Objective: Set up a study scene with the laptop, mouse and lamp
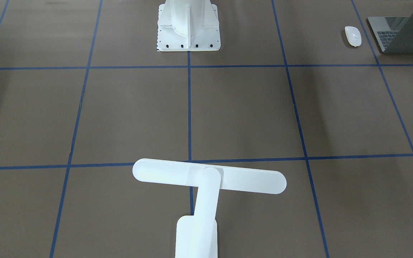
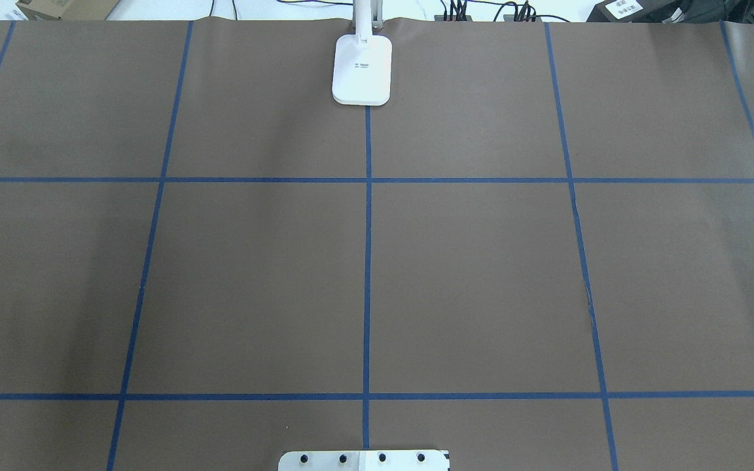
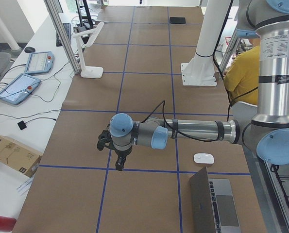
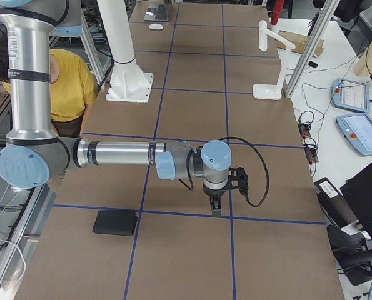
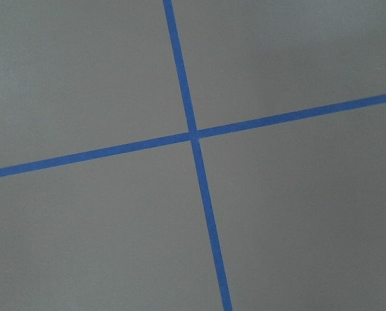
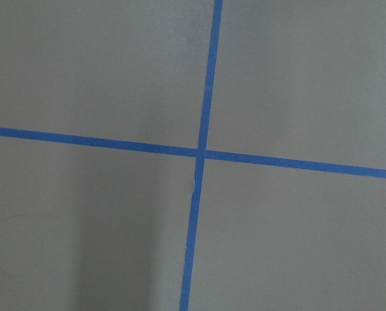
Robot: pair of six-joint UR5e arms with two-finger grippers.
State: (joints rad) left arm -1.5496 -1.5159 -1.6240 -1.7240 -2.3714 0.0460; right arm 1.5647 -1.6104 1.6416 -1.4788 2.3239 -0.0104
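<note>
Grey laptop [image 3: 221,208], just beside the mouse [image 3: 203,158], likely wants a square edge grasp; whether the left gripper [image 3: 119,165] is spread, I cannot tell

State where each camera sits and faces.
Front-facing: across table, facing pedestal; lamp nearest; no arms.
Overhead: behind pedestal, looking down; its foot only.
Left: table's left end; left arm near, laptop, mouse.
Right: right end; right arm near, black mat.
Left wrist: down on tape crossing; no body.
Right wrist: likewise.
Shared: lamp, all exterior views.

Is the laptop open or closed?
Open. The laptop has its lid standing up, and the keys and trackpad show.
</note>
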